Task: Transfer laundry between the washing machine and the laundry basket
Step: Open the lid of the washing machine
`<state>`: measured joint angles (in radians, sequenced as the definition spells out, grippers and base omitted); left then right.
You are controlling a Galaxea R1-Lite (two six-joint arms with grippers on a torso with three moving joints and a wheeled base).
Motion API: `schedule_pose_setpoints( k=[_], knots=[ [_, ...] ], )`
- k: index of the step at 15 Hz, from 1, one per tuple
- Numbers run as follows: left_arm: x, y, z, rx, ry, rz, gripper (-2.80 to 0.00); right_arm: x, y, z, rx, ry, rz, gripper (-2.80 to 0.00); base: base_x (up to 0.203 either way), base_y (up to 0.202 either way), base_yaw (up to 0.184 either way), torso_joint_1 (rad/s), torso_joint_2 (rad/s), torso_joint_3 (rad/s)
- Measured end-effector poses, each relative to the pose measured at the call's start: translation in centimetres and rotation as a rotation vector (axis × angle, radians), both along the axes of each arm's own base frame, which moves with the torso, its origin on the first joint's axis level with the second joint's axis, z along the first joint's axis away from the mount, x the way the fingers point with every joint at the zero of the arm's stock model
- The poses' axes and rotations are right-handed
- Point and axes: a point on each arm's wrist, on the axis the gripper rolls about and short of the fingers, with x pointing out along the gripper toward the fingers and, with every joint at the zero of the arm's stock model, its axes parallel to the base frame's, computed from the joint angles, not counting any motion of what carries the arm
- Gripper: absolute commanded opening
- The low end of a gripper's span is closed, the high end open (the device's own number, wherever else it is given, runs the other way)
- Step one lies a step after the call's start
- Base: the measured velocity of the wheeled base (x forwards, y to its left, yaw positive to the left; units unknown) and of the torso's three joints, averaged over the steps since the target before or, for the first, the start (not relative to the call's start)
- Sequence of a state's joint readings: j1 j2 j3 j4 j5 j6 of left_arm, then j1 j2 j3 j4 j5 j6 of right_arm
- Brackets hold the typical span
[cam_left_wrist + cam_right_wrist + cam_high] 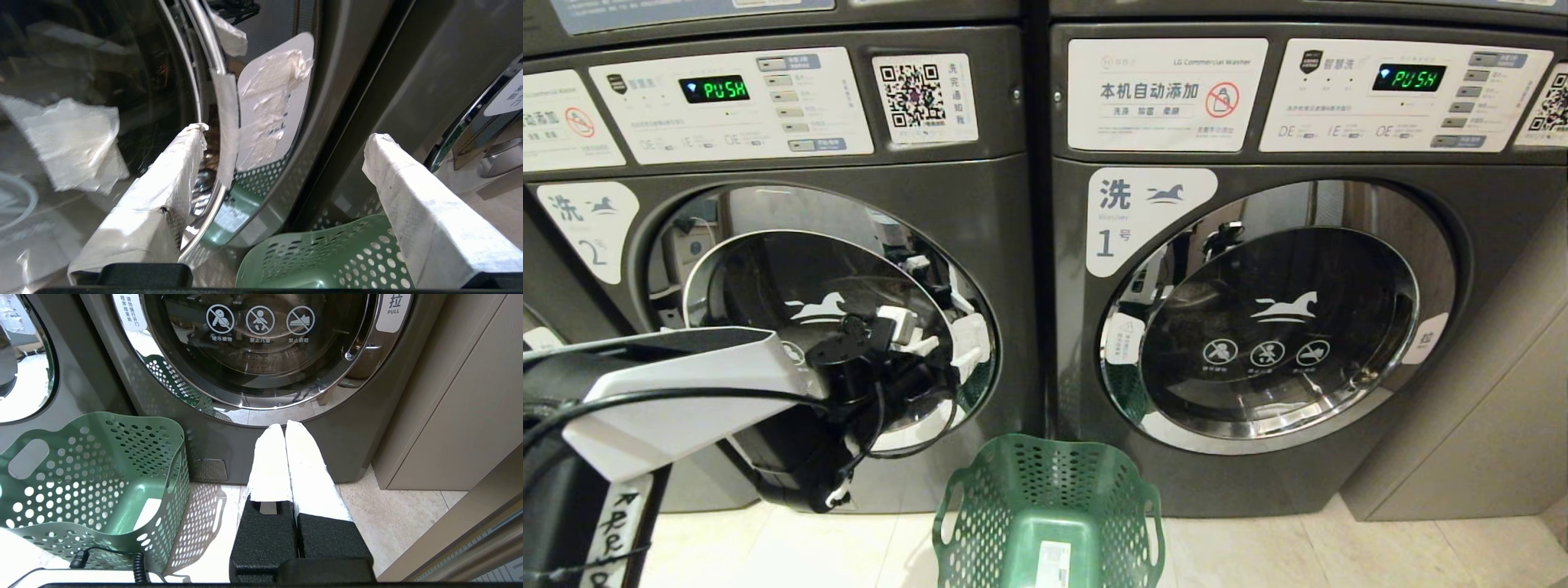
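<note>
Two dark grey washing machines stand side by side, both doors shut: number 2 [768, 269] on the left and number 1 [1282, 327] on the right. An empty green laundry basket [1045, 457] [102, 457] sits on the floor between them. My left gripper [935, 335] [288, 131] is open at the right edge of machine 2's door. One white-wrapped finger [171, 175] lies over the glass, the other [408, 196] stands out beyond the chrome door rim [222, 122]. My right gripper [284, 426] is shut and empty, low in front of machine 1. No laundry is in view.
A taped white label [273, 102] sits on machine 2's door rim beside the left gripper. A beige cabinet panel [1462, 392] stands right of machine 1. The floor is pale tile [408, 514]. A black coiled cable [139, 567] lies near the basket.
</note>
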<state>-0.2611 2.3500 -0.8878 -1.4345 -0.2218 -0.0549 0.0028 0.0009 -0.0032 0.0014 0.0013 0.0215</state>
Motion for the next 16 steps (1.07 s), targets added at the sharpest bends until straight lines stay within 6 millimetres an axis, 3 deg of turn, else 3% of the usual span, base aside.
schedule_pose_setpoints(
  k=[16],
  knots=[
    [3.2,-0.3,-1.8,-0.017,-0.047,-0.071,0.0,0.0,0.0,0.0,0.0,0.0,0.0,-2.8,0.0,0.0,0.0,0.0,0.0,0.0]
  ],
)
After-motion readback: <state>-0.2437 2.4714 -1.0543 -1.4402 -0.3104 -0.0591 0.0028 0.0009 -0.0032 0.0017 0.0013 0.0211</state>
